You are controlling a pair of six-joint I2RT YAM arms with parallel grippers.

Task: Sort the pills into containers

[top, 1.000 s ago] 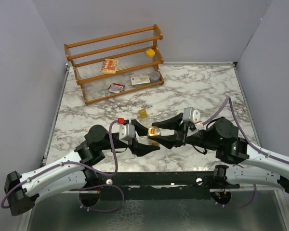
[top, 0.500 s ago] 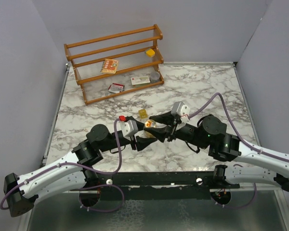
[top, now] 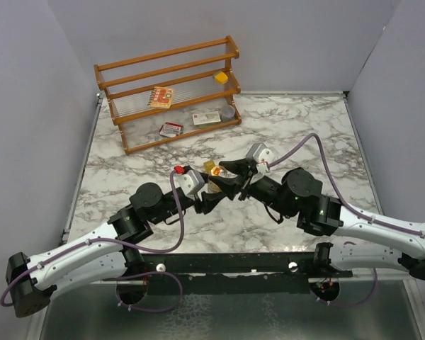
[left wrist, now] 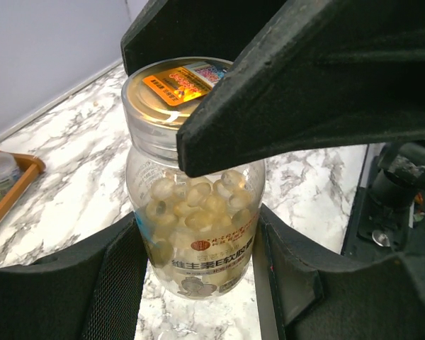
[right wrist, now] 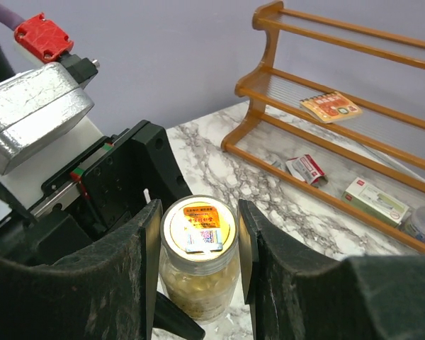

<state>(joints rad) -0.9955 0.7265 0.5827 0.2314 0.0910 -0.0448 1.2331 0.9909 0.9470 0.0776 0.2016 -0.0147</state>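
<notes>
A round clear jar [left wrist: 195, 205] full of pale yellow pills [left wrist: 198, 202] has a lid with an orange label [right wrist: 199, 228]. It hangs above the marble table [top: 290, 134], in the middle. My left gripper [left wrist: 198, 280] is shut on the jar's body from both sides. My right gripper [right wrist: 198, 241] reaches over from the other side, its pads against the lid. In the top view the left gripper [top: 214, 193] and the right gripper [top: 231, 175] meet at the jar [top: 219, 174]. A small squarish yellow box [top: 209, 166] sits on the table just beyond them.
A wooden rack [top: 171, 91] stands at the back left. It holds flat printed card packets [top: 161, 96], a round grey tin [top: 228, 111] and a small yellow block [top: 220, 77]. Grey walls close in the left, back and right sides.
Both grippers have carried the jar away from the near edge, toward the rack and slightly left. It is now next to the small yellow box. Neither grip has changed.
</notes>
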